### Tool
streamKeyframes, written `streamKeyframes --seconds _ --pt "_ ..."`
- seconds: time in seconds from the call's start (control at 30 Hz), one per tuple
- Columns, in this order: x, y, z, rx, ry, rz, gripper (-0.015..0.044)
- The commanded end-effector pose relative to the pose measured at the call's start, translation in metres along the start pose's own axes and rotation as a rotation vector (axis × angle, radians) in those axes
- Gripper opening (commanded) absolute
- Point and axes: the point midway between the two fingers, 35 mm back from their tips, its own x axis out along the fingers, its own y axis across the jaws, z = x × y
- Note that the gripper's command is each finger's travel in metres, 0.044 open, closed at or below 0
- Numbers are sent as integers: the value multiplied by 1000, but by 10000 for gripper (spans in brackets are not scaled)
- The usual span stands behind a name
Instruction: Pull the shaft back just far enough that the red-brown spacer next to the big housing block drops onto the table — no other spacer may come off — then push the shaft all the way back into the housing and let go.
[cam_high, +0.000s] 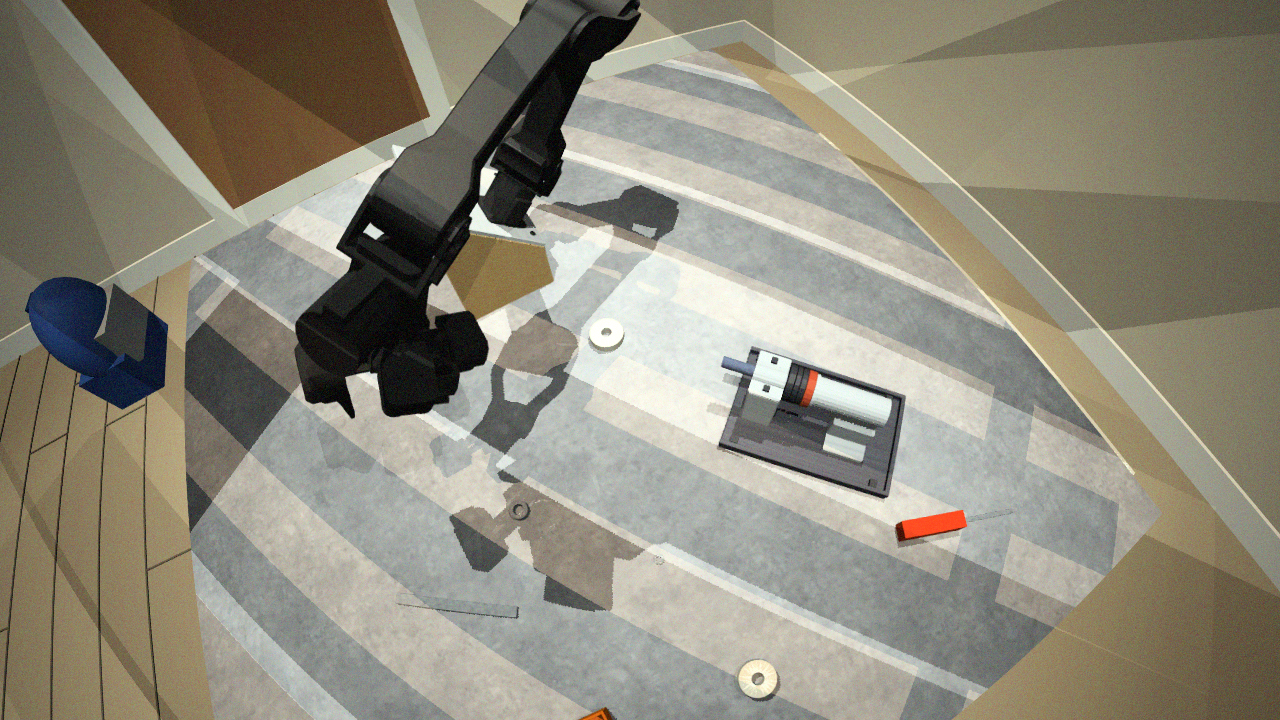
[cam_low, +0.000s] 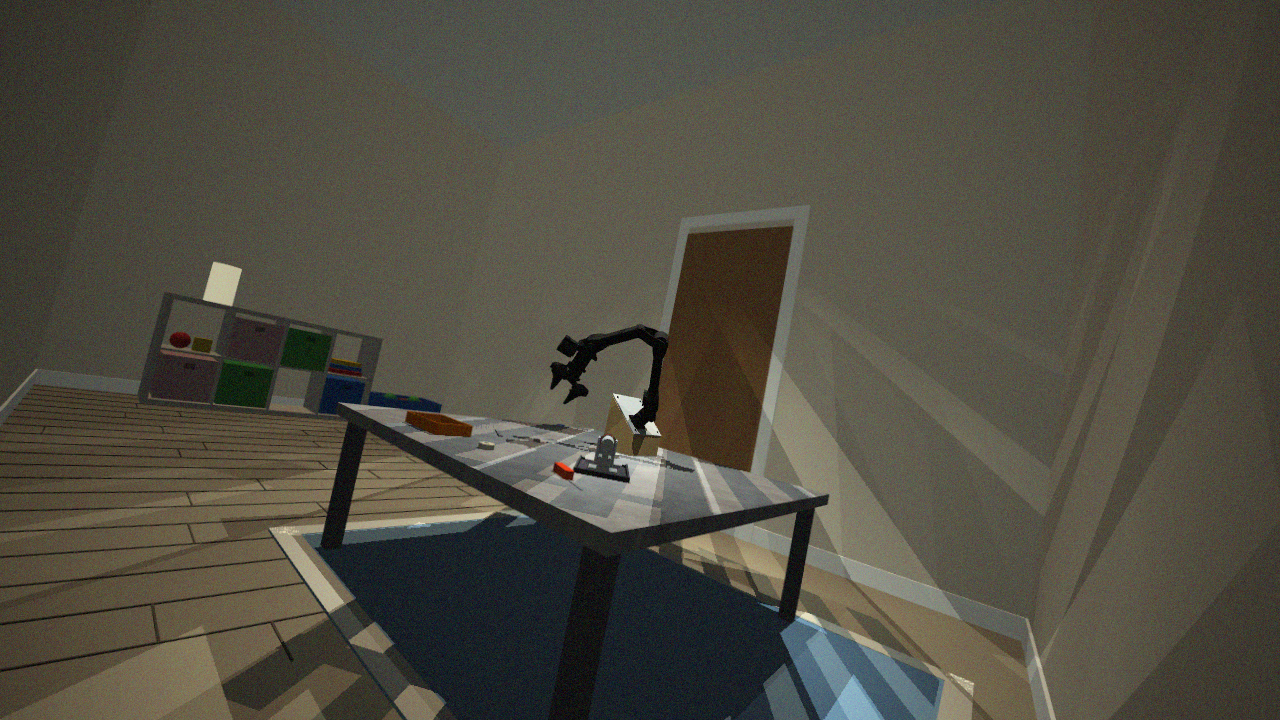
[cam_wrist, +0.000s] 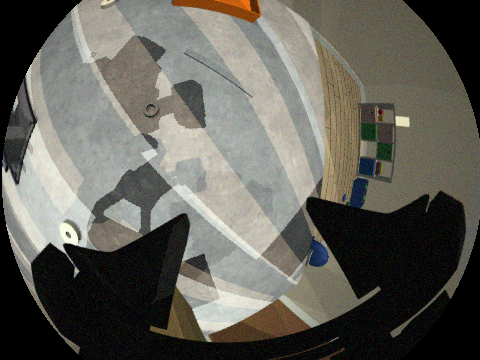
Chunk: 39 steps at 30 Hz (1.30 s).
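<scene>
The dark base tray (cam_high: 787, 452) carries a white upright block (cam_high: 768, 380), with the blue-grey shaft (cam_high: 736, 364) sticking out of its left side. On the block's other side, black rings (cam_high: 793, 385) and an orange-red ring (cam_high: 810, 388) sit in line against a large white ribbed cylinder (cam_high: 850, 400). Which part is the big housing block is unclear. No red-brown spacer shows on the table. In the wrist view the base is only partly seen at the left edge. My gripper (cam_high: 370, 410) (cam_low: 561, 394) (cam_wrist: 248, 212) is open and empty, high above the table, left of the assembly and well away from the shaft.
A red-orange screwdriver (cam_high: 930, 525) (cam_low: 563, 470) lies right of the base. A white ring (cam_high: 606, 331) (cam_wrist: 69, 233), a cream ring (cam_high: 763, 678), a small dark ring (cam_high: 519, 509) (cam_wrist: 151, 110), a thin clear strip (cam_high: 460, 608) and an orange tray (cam_low: 438, 424) (cam_wrist: 225, 7) are on the table. A wooden wedge (cam_high: 505, 268) stands under the arm.
</scene>
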Motion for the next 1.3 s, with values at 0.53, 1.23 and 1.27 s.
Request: streamKeyframes --seconds 0.53,1.23,1.27 --pt "-84 249 141 -496 -153 328 440" --pt "-117 342 132 -620 -157 483 440" --pt "-117 342 132 -620 -157 483 440"
